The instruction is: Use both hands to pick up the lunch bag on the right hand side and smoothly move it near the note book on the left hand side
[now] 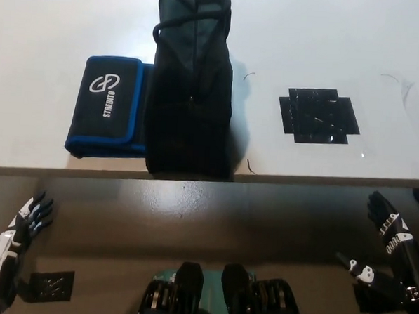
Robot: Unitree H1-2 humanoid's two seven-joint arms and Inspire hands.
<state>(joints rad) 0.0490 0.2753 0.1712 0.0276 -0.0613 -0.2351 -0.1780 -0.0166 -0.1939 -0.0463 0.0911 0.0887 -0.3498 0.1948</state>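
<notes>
Fingers spread apart on both hands, holding nothing — white left hand (25, 221) low at the picture's left, black right hand (389, 240) low at the right, both below the near edge of the white table (54, 29). Black lunch bag (191, 86) stands upright on the table, its near end close to the table's edge, cord handle on top. Blue-edged black notebook (107, 116) lies flat, touching the bag's left side — white logo and lettering on its cover. Black tape cross (318, 115) on the table to the bag's right, well apart.
</notes>
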